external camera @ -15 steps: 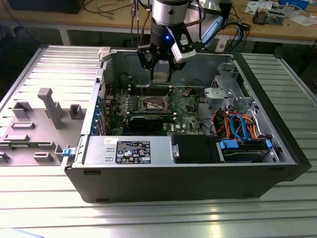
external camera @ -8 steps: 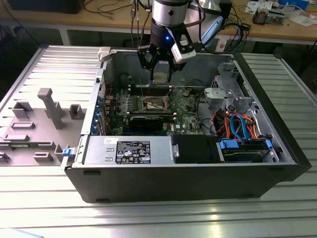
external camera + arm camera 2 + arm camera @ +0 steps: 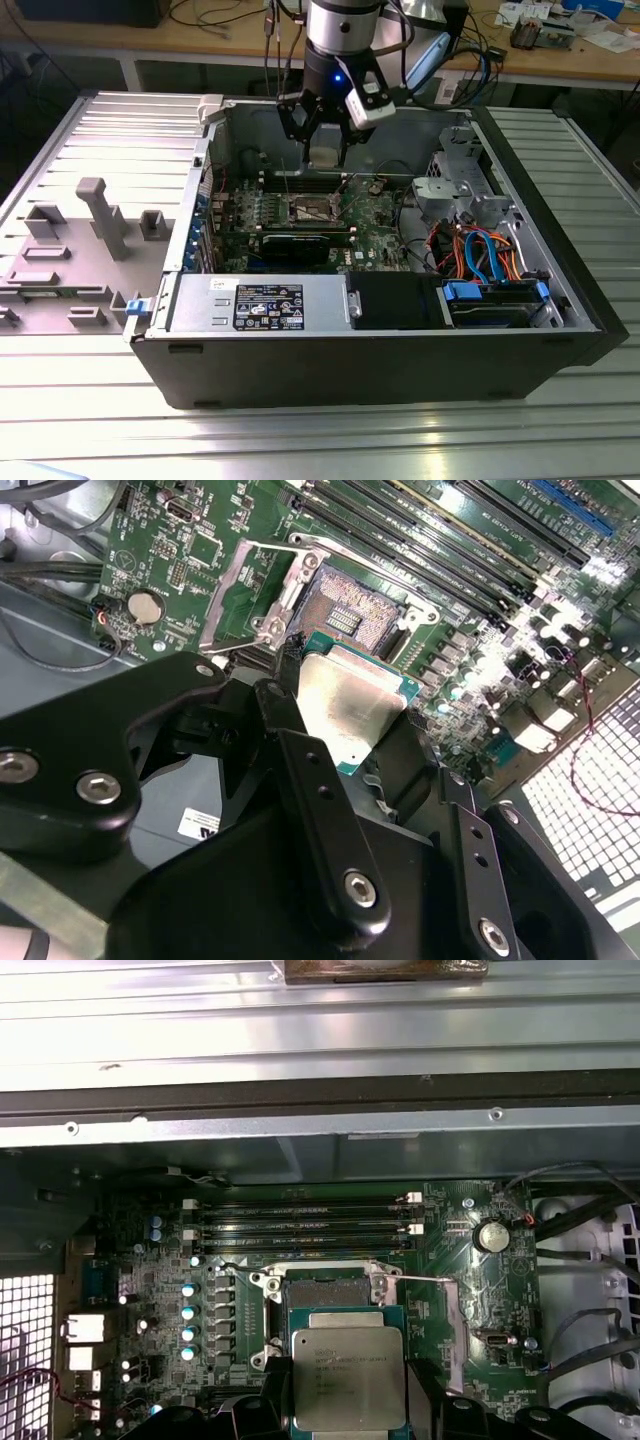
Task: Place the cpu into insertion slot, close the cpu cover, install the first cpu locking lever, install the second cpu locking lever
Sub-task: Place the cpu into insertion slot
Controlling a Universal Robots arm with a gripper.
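Ribbed metal bench [image 3: 300, 440] is carrying the open computer case [image 3: 400, 360]. The gripper [image 3: 325, 148] is clamping the cpu [image 3: 348, 1378] edge to edge, flat dull-silver top showing. The insertion slot [image 3: 312, 208], brownish-gold and silver-rimmed, is lying uncovered at six o'clock in the exterior view, near but apart.

In the first wrist view the cpu [image 3: 348, 1380] hides part of the insertion slot [image 3: 325, 1288], and the picture's edge cuts off one cpu side. In the second wrist view fingers [image 3: 305, 790] hide its gripped edges.
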